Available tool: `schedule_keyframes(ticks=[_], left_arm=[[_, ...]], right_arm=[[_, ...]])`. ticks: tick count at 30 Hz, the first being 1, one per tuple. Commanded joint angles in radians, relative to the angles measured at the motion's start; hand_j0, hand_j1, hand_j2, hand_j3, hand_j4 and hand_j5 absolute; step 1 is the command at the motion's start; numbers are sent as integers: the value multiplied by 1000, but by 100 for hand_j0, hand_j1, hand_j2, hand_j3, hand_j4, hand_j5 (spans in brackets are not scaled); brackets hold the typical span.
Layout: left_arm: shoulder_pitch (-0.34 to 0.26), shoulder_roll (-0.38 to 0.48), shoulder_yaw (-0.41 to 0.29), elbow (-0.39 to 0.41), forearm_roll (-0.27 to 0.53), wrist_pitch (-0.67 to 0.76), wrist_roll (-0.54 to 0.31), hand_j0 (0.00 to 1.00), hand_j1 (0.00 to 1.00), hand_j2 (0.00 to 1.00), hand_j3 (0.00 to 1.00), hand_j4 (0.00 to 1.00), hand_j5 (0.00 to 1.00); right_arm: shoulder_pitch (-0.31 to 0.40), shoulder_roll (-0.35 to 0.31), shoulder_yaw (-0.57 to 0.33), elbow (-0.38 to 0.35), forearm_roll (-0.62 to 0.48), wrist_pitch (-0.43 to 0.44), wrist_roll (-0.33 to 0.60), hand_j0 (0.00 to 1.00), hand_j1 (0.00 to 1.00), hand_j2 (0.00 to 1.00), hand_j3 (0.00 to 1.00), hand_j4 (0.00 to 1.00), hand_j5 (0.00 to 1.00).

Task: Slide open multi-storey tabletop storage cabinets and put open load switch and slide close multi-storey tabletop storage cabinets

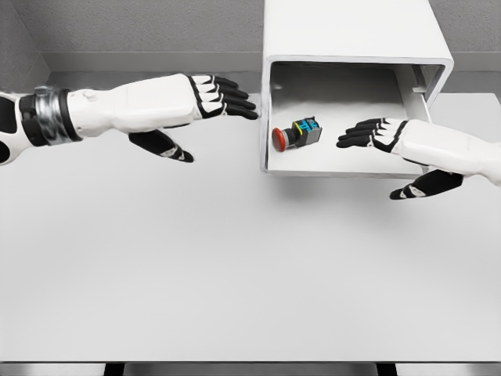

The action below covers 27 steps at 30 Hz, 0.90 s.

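Observation:
The white tabletop storage cabinet stands at the back right, its top drawer pulled out toward me. Inside the drawer lies the load switch, a small black body with a red round button and blue and yellow parts. My right hand hovers over the drawer, just right of the switch, fingers extended and holding nothing. My left hand reaches in from the left with straight fingers, its fingertips at the drawer's left wall, thumb hanging below.
The cabinet sits on a pale grey table whose front edge runs along the bottom of the view. A grey wall stands behind the cabinet.

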Motion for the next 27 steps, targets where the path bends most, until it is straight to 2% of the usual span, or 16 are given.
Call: schedule_keyframes(ticks=[1, 5, 6, 7, 10, 11, 13, 20, 22, 27], left_arm=[[3, 80, 26, -2, -2, 0, -3, 100, 100, 100, 100, 100, 100], [24, 138, 23, 32, -2, 0, -4, 100, 100, 100, 100, 100, 100], [84, 130, 32, 55, -2, 0, -4, 100, 100, 100, 100, 100, 100], [106, 129, 34, 72, -3, 0, -4, 100, 100, 100, 100, 100, 100], [126, 120, 34, 94, -2, 0, -4, 100, 100, 100, 100, 100, 100], [150, 110, 35, 110, -2, 0, -4, 100, 100, 100, 100, 100, 100], [179, 55, 37, 153, -3, 0, -4, 100, 100, 100, 100, 100, 100], [187, 44, 35, 170, -3, 0, -4, 100, 100, 100, 100, 100, 100], [221, 20, 38, 198, -3, 0, -4, 100, 100, 100, 100, 100, 100], [221, 15, 38, 210, -3, 0, -4, 100, 100, 100, 100, 100, 100]], right_arm=[[0, 5, 0, 0, -14, 2, -1, 100, 100, 100, 100, 100, 100], [-11, 13, -1, 5, -14, 2, 3, 100, 100, 100, 100, 100, 100], [-12, 20, -1, 7, -16, 2, 4, 100, 100, 100, 100, 100, 100], [-14, 26, 0, 7, -14, 2, 9, 100, 100, 100, 100, 100, 100], [-15, 42, 0, 10, -16, 2, 15, 100, 100, 100, 100, 100, 100], [-18, 42, 0, 13, -16, 2, 16, 100, 100, 100, 100, 100, 100], [-32, 46, 0, 22, -16, 2, 18, 100, 100, 100, 100, 100, 100], [-46, 80, 0, 45, -16, 2, 55, 100, 100, 100, 100, 100, 100], [-46, 83, 0, 46, -17, 2, 61, 100, 100, 100, 100, 100, 100], [-61, 100, 0, 88, -17, 2, 69, 100, 100, 100, 100, 100, 100]])
